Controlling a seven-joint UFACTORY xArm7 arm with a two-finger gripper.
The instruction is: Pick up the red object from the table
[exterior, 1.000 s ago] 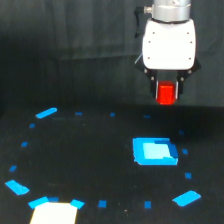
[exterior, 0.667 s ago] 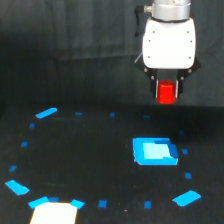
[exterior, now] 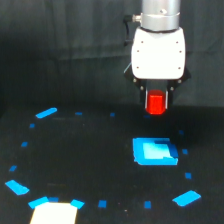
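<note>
Near the bottom, the table (exterior: 90, 165) and blue block (exterior: 155, 151) looked as before. Farther back, upper right, the gripper (exterior: 156, 104) was still clenched on the red object (exterior: 156, 103), well above the table, now slightly lower and further left.

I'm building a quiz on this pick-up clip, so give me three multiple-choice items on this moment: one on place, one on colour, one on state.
1. Where is the red object?
A. lying on the table
B. between the gripper's fingers, above the table
C. on the blue square block

2. What colour is the gripper housing?
A. white
B. yellow
C. green

3. What is the gripper's state?
A. open and empty
B. shut on the red object
C. out of view

Answers:
1 B, the cylinder hangs under the gripper, well above the table.
2 A, the body above the fingers is white.
3 B, the cylinder sits clamped at the fingertips, off the surface.
</note>
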